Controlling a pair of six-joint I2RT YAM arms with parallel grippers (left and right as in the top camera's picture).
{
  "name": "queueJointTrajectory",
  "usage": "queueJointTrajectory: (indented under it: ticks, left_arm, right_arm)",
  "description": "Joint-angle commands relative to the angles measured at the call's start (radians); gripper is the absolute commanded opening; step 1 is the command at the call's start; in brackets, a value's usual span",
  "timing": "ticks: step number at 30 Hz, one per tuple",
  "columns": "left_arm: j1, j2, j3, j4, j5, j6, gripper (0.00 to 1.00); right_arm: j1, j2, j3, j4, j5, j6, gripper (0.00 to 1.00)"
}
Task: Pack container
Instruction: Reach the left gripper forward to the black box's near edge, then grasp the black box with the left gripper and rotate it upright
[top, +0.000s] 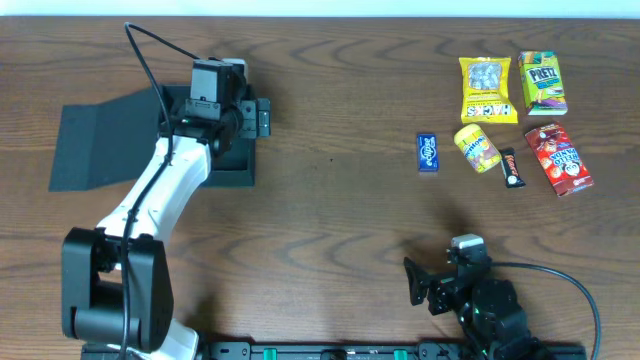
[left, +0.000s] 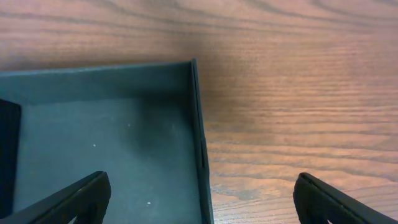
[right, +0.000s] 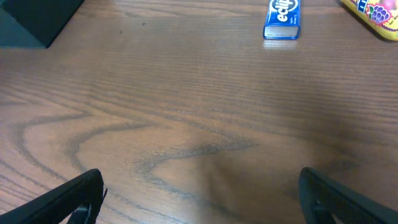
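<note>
Left arm over container — snacks apart

Place: robot lab bench.
Rig: left arm and right arm on rail, 6 o'clock.
Surface: wood table.
Props: snacks laid out, 2 o'clock.

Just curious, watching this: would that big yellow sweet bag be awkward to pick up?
Probably floppy: the big yellow bag looks like a soft pouch, so it may sag. Its glossy face hints at slipperiness. Lying flat on the table, it shouldn't roll.
</note>
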Motion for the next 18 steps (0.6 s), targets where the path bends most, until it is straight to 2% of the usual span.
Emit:
queueJointTrajectory:
  ticks: [1,6,7,11,14,17,18]
  left_arm:
    - [0.003,0.064,0.019,-0.005,0.003,-0.029,0.95]
    - [0.003,0.132,0.019,-0.003,-0.023,-0.029,1.00]
    - [0.003,0.138,0.019,-0.002,-0.023,-0.029,0.90]
    - [0.003,0.145,0.019,-0.001,-0.024,-0.029,0.70]
    - [0.003,0.147,0.019,-0.002,-0.027,-0.029,0.43]
    - [0.003,0.147,0.019,0.003,-0.027,-0.029,0.10]
    - [0.003,0.147,0.019,0.004,-0.027,-0.029,0.06]
  right_arm:
    - [0.008,-0.002,-0.002,-0.008,0.010,0.014,0.99]
    - [0.008,-0.002,-0.002,-0.008,0.010,0.014,0.99]
    - [0.008,-0.002,-0.002,-0.008,0.010,0.014,0.99]
    - [0.008,-0.002,-0.002,-0.008,0.010,0.014,0.99]
    - [0.009,-0.002,-0.002,-0.008,0.010,0.014,0.99]
    - [0.008,-0.002,-0.002,-0.008,0.010,0.014,0.99]
    - [0.008,-0.002,-0.002,-0.008,0.010,0.014,0.99]
